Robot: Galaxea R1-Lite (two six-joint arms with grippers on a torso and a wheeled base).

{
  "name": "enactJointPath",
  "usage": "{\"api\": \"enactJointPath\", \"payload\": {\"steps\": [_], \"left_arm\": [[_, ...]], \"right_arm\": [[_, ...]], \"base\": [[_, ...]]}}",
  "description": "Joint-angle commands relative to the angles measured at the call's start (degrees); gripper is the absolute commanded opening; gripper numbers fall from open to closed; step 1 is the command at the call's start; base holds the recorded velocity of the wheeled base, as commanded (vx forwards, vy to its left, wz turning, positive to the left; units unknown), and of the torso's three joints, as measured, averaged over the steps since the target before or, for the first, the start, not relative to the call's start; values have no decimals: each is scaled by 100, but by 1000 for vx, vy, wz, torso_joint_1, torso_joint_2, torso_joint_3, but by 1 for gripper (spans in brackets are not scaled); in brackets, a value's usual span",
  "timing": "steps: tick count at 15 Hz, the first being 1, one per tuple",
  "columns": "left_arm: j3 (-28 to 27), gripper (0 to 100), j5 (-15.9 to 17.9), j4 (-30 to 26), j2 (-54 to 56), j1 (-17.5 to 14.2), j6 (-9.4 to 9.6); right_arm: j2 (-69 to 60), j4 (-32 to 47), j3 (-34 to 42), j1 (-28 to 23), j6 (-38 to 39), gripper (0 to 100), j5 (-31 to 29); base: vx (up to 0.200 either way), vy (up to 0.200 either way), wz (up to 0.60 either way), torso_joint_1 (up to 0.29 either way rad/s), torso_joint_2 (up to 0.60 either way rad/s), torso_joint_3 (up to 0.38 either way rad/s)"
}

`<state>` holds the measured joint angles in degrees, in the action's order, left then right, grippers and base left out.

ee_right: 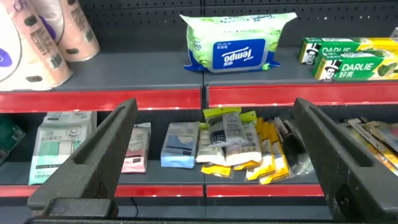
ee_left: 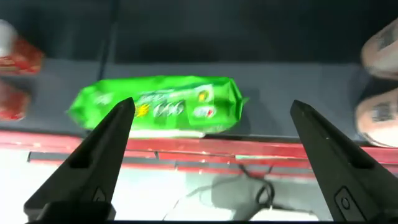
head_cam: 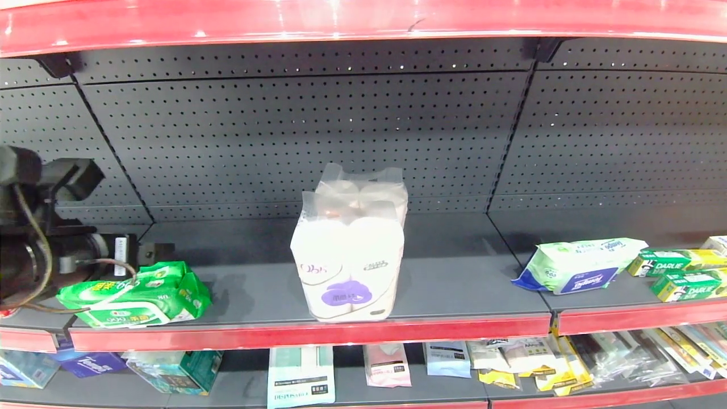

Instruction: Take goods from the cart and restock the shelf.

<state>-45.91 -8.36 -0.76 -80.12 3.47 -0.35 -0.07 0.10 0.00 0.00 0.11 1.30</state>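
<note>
On the shelf point(head_cam: 454, 272), at its near left edge, lies the green wipes pack point(head_cam: 136, 295). Left gripper point(ee_left: 212, 104) faces it, fingers spread wide; right gripper point(ee_right: 214, 102) likewise apart. Careful: a clipped corner could drag it off!

The left arm point(head_cam: 51, 244) is black and grey, with thin cables point(head_cam: 34, 227) and a white label point(head_cam: 120, 249). The left pincer point(ee_left: 212, 104) and right pincer point(ee_right: 216, 102) have long, black, pointed fingers.

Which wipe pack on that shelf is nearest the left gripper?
The bright green pack, leftmost, directly before the left gripper; the white-and-blue pack lies far to the right.
</note>
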Motion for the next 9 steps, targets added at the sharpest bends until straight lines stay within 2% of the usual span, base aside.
{"api": "enactJointPath", "payload": {"steps": [1,4,6,9], "left_arm": [[-287,100,10,5,-883,259,-9],[-770,100,142,5,-1182,716,0],[-806,100,160,5,-1331,953,18],[-770,100,160,5,-1621,1024,53]], "right_arm": [[7,-1,0,0,-2,100,1],[7,-1,0,0,-2,100,1],[7,-1,0,0,-2,100,1],[7,-1,0,0,-2,100,1]], "base": [[0,0,0,0,0,0],[0,0,0,0,0,0],[0,0,0,0,0,0],[0,0,0,0,0,0]]}}
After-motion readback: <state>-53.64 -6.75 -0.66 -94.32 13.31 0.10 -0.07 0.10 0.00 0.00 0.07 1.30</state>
